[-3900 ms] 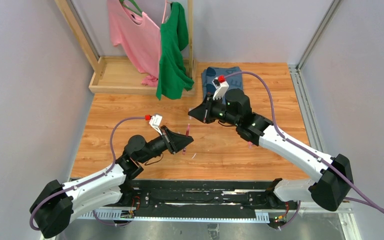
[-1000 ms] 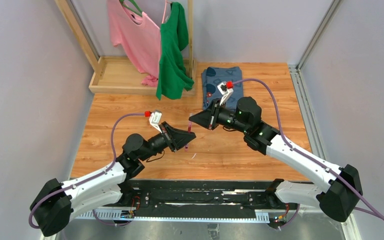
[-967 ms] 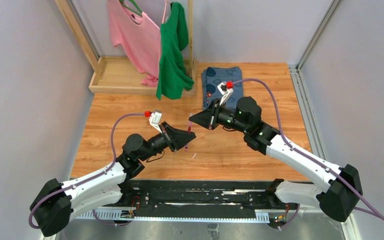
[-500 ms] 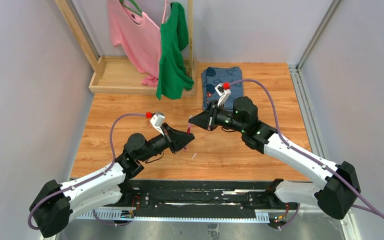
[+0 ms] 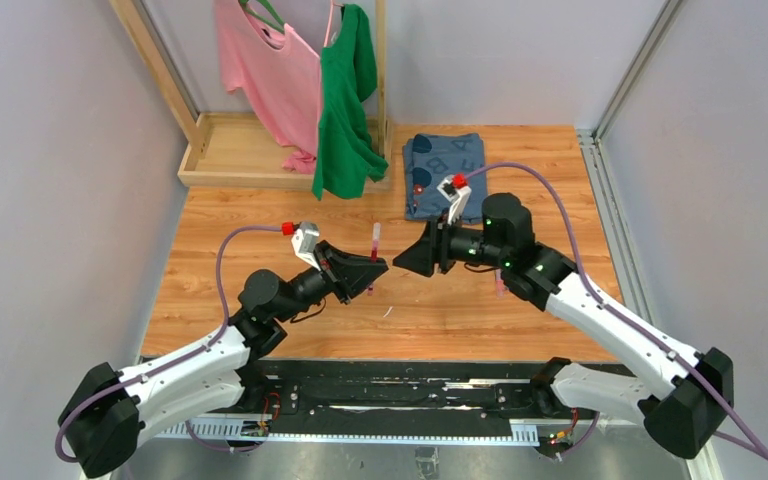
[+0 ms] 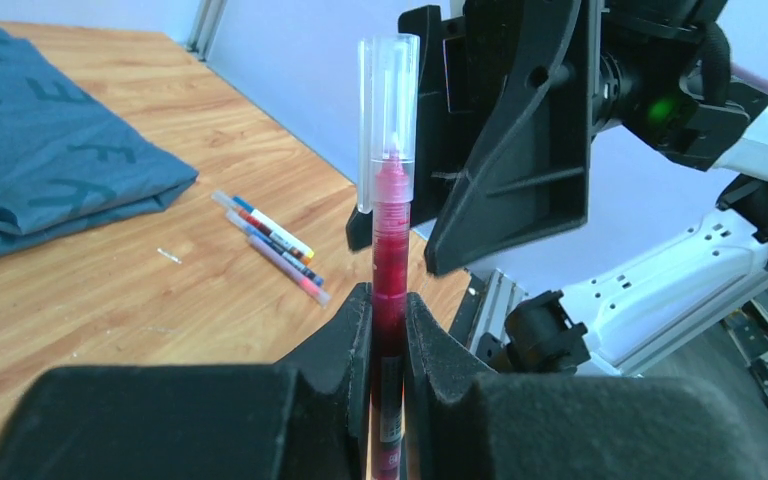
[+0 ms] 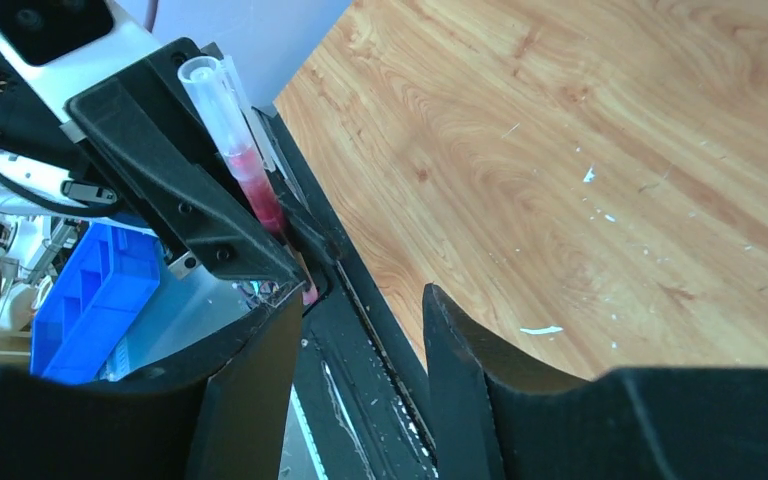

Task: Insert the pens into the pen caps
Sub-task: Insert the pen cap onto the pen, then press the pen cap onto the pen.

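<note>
- The left claw hangs above the table, on the robot's side of the folded blue shirt and off to the shirt's left. Its fingers are pinched tight on the barrel of a red pen.
- The red pen stands upright between those fingers, to the near left of the shirt. Its lower end pokes out below the claw.
- A clear cap sits over the pen's upper end, and the tip shows through the plastic. Whether the cap is pushed fully home cannot be told.
- A white sliver lies flat on the table on the near side of the shirt, apart from both claws.
- The right claw is raised just to the robot's side of the shirt's near edge. It faces the left claw, close to the capped pen but not touching it. Its fingers are partly open with nothing between them.
- The loose pens lie side by side on the table, a little to the robot's side of the shirt's right-hand corner. In the top view the right arm covers most of them.
</note>
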You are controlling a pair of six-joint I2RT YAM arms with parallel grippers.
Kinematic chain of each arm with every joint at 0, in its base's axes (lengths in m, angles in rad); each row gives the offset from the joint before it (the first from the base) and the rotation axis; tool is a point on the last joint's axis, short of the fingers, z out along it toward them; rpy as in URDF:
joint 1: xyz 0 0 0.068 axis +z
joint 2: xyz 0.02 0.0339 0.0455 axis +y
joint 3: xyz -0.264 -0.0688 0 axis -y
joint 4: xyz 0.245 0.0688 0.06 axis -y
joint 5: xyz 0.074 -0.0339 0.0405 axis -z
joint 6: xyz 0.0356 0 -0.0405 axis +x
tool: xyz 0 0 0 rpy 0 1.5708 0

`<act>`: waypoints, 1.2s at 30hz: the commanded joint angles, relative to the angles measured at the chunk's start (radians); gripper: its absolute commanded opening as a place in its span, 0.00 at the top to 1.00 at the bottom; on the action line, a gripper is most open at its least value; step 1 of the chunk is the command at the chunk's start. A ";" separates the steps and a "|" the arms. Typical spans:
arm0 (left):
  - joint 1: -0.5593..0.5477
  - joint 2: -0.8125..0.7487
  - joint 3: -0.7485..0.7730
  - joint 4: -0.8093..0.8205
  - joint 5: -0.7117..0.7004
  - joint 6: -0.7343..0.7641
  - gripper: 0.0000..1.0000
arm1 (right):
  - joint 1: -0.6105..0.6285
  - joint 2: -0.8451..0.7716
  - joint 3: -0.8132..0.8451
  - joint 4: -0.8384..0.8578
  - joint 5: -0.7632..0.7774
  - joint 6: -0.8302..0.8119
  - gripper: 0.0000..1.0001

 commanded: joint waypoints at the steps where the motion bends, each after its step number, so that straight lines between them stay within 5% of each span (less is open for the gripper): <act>1: 0.003 -0.033 -0.038 0.061 0.004 0.010 1.00 | -0.070 -0.059 0.035 -0.054 -0.139 -0.099 0.52; 19: 0.003 -0.040 -0.045 0.064 0.255 0.041 1.00 | -0.072 0.028 0.092 0.300 -0.383 -0.062 0.51; 28: 0.003 -0.024 -0.031 0.064 0.279 0.037 1.00 | -0.053 0.069 0.102 0.280 -0.439 -0.100 0.52; 36: 0.003 -0.004 -0.009 0.064 0.297 0.042 1.00 | -0.032 0.095 0.100 0.218 -0.444 -0.152 0.70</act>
